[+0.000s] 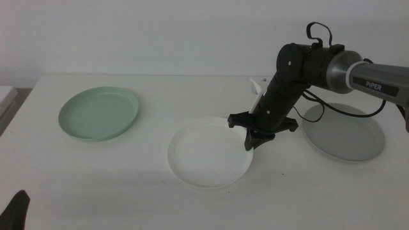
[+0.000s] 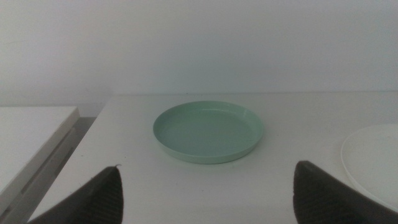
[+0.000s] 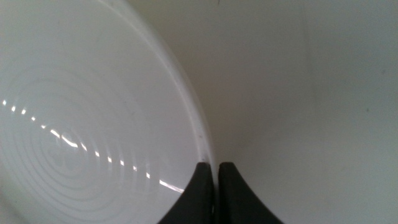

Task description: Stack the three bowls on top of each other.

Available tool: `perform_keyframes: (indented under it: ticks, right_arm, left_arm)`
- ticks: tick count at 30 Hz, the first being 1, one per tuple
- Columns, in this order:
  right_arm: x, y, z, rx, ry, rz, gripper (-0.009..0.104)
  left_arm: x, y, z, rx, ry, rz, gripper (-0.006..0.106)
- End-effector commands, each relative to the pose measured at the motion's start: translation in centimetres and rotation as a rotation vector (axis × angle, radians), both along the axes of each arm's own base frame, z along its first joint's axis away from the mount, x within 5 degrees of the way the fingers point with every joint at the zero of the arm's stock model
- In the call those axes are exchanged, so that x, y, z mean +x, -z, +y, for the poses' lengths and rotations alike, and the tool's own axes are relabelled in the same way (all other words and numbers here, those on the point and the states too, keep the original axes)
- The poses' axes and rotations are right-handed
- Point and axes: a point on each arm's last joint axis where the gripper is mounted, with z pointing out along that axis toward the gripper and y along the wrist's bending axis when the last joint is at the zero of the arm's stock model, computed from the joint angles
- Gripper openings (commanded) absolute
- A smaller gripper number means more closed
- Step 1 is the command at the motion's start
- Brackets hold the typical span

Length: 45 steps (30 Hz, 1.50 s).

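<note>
Reaching in from the right side of the middle view, the right hand (image 1: 250, 144) sits low at the right-hand rim of the shallow round white dish (image 1: 208, 153). Right wrist view: its two dark jaws are pressed nearly together, one on each side of that thin rim, pinching the white dish (image 3: 87, 118) at its edge (image 3: 215, 168). Concentric rings and small glints show on the dish's inner floor.

White dish lies flat near the middle of the white bench (image 1: 153, 191), towards the front. Shallow round grey dish (image 1: 344, 132) lies flat to its right, just beyond the arm, apart from the white one; a cable crosses over its left rim. Shallow round mint green dish (image 1: 100, 113) lies flat well apart to the left, farther back on the bench. None of the three rests on another.

Left hand (image 1: 16, 211) shows only as a dark tip at the bottom left corner of the middle view. Left wrist view: its jaws stand spread wide, nothing between them (image 2: 208, 199); the mint green dish (image 2: 208, 132) lies ahead of them on the bench, with a slice of the white dish (image 2: 373, 165) at the frame's edge.
</note>
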Motion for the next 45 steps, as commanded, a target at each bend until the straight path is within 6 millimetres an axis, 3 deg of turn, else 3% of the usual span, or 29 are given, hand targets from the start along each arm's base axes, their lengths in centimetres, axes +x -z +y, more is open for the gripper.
perform_keyframes:
  ticks: [1,17,20,23,26,29,32,35,38,41,45]
  right_arm:
    - [0.4,-0.1,0.1,0.003,0.006,-0.03,-0.002]
    - [0.7,0.5,-0.1,-0.032,0.02,-0.048,0.0]
    - [0.7,0.5,-0.1,-0.032,0.02,-0.048,0.014]
    - [0.7,0.3,-0.1,-0.032,0.0,-0.056,0.035]
    - [0.8,-2.0,-0.5,-0.021,-0.037,-0.078,0.051]
    - [1.1,-6.9,-1.5,-0.015,-0.085,-0.162,0.063]
    - [1.3,-12.7,-4.2,-0.051,-0.066,-0.298,0.077]
    - [1.0,-18.4,-8.3,-0.128,0.008,-0.463,0.088]
    - [0.2,-21.9,-12.6,-0.202,0.1,-0.525,0.09]
    - [0.2,-23.0,-16.6,-0.228,0.205,-0.548,0.09]
    - [0.4,-21.7,-20.8,-0.216,0.3,-0.488,0.09]
  left_arm:
    - [0.0,-0.1,0.0,-0.008,0.003,-0.015,0.094]
    - [0.0,-0.1,0.0,-0.008,0.003,-0.015,0.094]
    - [0.0,-0.1,0.0,-0.008,0.003,-0.015,0.094]
    - [0.0,-0.1,0.0,-0.008,0.003,-0.015,0.094]
    - [0.0,-0.1,0.0,-0.008,0.003,-0.015,0.094]
    - [0.0,-0.1,0.0,-0.008,0.003,-0.015,0.094]
    - [0.0,-0.1,0.0,-0.008,0.003,-0.015,0.094]
    - [0.0,-0.1,0.0,-0.008,0.003,-0.015,0.094]
    - [0.0,-0.1,0.0,-0.008,0.003,-0.015,0.094]
    - [0.0,-0.1,0.0,-0.008,0.003,-0.015,0.094]
    - [0.0,-0.1,0.0,-0.008,0.003,-0.015,0.094]
